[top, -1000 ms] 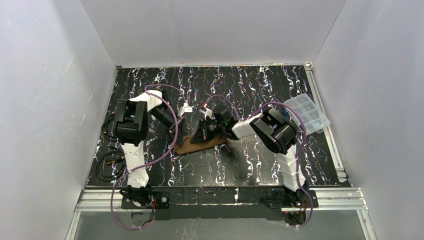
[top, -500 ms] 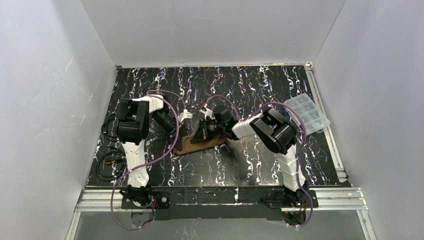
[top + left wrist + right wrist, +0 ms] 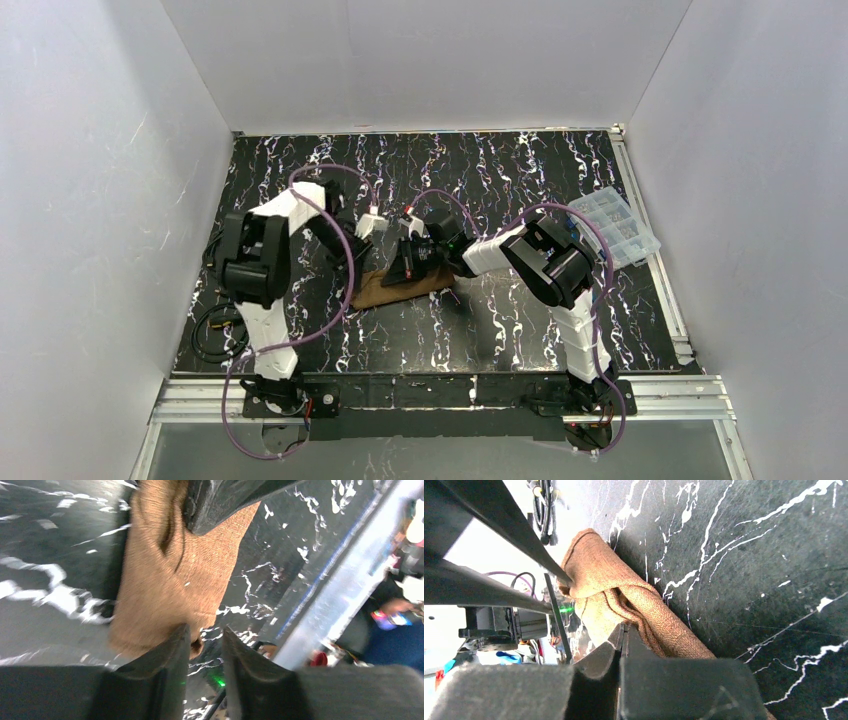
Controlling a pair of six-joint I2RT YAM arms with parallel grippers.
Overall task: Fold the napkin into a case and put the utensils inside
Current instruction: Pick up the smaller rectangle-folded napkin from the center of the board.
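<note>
White matte walls are enclosing a table whose glossy black top is showing white marble veins. The left gripper is hovering with its jaws parted only a sliver, gripping nothing, its tips just at one end of the case. That case, coarse woven brown cloth folded into a long, rumpled pouch, is lying mid-table between the arms. The right gripper is pressing into its folds, jaws fully closed; whether a layer is pinched cannot be told. At the right edge a clear plastic compartment box is sitting, its contents too small to make out.
</note>
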